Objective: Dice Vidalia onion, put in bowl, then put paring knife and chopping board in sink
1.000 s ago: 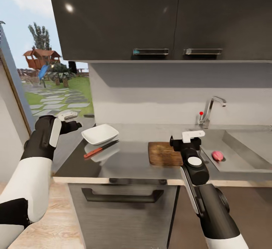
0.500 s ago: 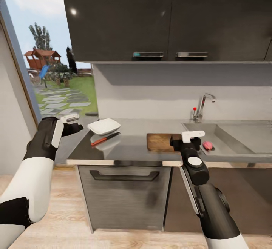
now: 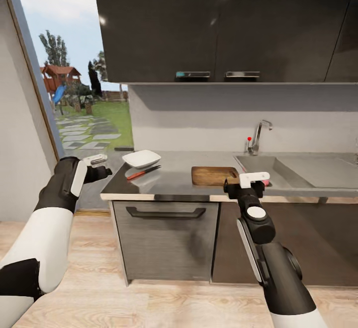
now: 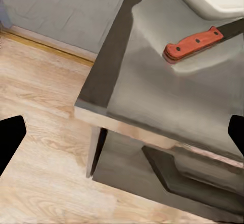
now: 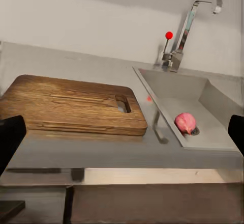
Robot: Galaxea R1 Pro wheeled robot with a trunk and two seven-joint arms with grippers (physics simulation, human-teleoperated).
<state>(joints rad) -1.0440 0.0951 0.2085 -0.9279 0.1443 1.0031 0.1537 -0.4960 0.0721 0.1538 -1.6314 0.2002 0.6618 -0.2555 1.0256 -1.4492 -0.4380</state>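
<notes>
Pinkish-red onion (image 5: 185, 122) in a steel-grey sink (image 5: 213, 99), red knob (image 5: 169, 35) on the chrome tap (image 5: 185, 25). Brown, wood-grained board (image 5: 71, 104). Red-handled, dark-bladed knife (image 4: 195, 44) beside the white bowl (image 3: 141, 158), grey countertop (image 3: 174, 179), glossy black cabinets (image 3: 219, 25), pale wood floor (image 4: 40, 127).

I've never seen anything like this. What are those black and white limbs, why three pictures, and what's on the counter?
The limbs are a robot's two arms, rendered in a simulator. The big picture comes from a camera on its head; the other two come from cameras near each gripper. The left gripper and right gripper are both open and hold nothing. On the grey countertop lie a white bowl, a red-handled paring knife beside it, and a wooden chopping board. Further to the robot's right is the steel sink with a tap. In the right wrist view, a pinkish Vidalia onion sits in the sink near the drain.
</notes>
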